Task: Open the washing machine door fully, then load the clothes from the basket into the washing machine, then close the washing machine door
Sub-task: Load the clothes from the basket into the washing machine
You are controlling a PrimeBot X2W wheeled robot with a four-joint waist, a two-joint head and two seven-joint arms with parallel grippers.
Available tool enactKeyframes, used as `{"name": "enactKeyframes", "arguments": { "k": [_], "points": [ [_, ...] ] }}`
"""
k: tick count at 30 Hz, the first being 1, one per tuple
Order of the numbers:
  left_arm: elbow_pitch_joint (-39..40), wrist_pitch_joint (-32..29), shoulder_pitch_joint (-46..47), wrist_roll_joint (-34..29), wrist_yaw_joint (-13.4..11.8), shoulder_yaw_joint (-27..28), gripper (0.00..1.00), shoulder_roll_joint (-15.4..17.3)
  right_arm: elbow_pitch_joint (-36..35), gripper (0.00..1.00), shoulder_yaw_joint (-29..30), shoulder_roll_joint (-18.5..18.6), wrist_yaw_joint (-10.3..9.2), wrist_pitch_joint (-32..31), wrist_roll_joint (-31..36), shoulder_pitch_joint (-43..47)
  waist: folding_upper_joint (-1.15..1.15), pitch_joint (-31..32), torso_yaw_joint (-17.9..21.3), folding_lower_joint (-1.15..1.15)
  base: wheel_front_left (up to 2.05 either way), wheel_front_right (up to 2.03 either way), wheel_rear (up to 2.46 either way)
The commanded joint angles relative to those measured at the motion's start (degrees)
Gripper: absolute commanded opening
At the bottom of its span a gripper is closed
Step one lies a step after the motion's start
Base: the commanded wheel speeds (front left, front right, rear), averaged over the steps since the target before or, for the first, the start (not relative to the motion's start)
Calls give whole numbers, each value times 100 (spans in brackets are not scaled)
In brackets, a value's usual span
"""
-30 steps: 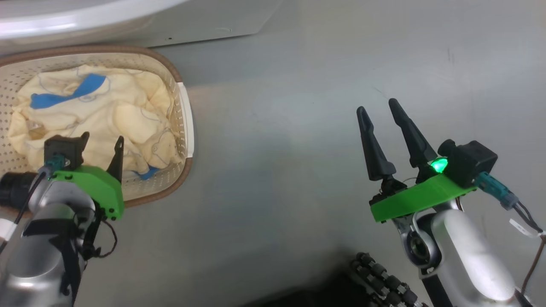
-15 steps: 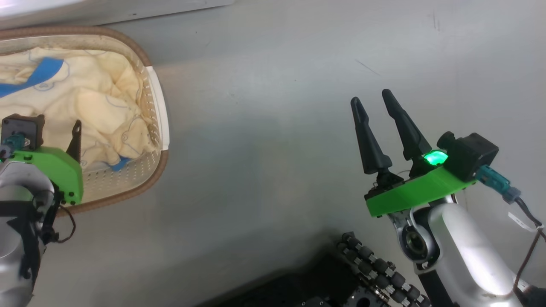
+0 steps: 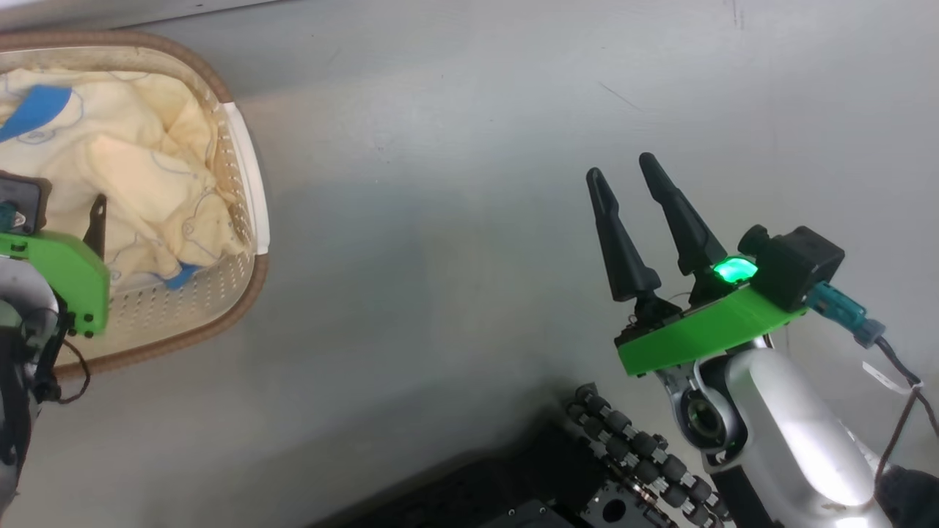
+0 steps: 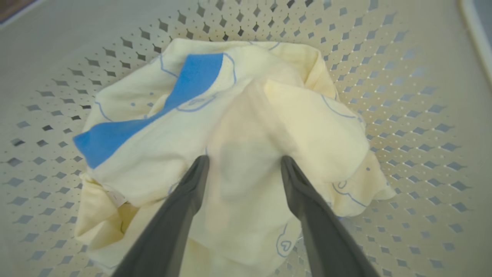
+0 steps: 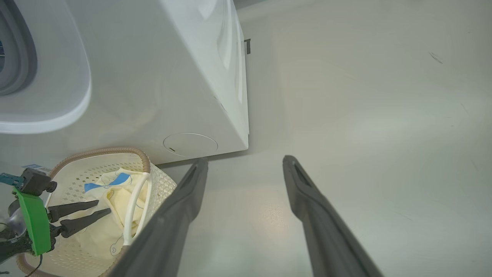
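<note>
clothes [image 4: 230,127]: pale yellow with blue patches, heaped in the middle of the basket, with one soft hump sticking up on top.
basket [image 4: 403,88]: cream with little holes and a brown rim. Sits on the floor [image 3: 455,220], right at the foot of the washing machine's front.
left pincer [image 4: 244,161]: released, with fingers [image 4: 180,207] spread wide, one on each side of the top hump. Tips down at the cloth, nothing grasped yet. Hard to tell if touching.
step in hand: most likely the first grab at the clothes.
good grab: go down a bit deeper so the hump sits well in between. Then squeeze shut on a thick bunch, not on a thin edge.
good lift: straight up and slow, high over the brown rim, so no loose end drags or snags in the little holes.
watch out: a light basket may tip or come up with the cloth. A small bite may slip out on the way.
washing machine [image 5: 184,77]: big white box just behind the basket.
washing machine door [image 5: 57,100]: probably the round white part with a grey ring, swung out above the basket. Not sure from this side.
right pincer [image 3: 620,165]: released and empty, over bare floor, well apart from the basket. Best kept there, out of the way.
</note>
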State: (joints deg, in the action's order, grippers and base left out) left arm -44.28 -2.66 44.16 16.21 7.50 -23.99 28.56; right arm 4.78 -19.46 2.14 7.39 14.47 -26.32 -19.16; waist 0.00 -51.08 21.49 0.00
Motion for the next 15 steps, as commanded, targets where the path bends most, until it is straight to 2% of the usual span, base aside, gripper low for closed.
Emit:
{"name": "enactKeyframes", "arguments": {
  "k": [1, 15],
  "points": [
    [127, -16, 29, -27, -23, 148, 100, 264, -161, 100, -108, 74, 10, 52, -36, 119, 0, -22, 17, 0, 0, 0, 0],
    [291, -341, 262, -160, -176, -17, 100, 424, -235, 100, -198, 74, 10, 52, -167, 95, 0, -283, 178, 0, 0, 0, 0]
  ]
}}
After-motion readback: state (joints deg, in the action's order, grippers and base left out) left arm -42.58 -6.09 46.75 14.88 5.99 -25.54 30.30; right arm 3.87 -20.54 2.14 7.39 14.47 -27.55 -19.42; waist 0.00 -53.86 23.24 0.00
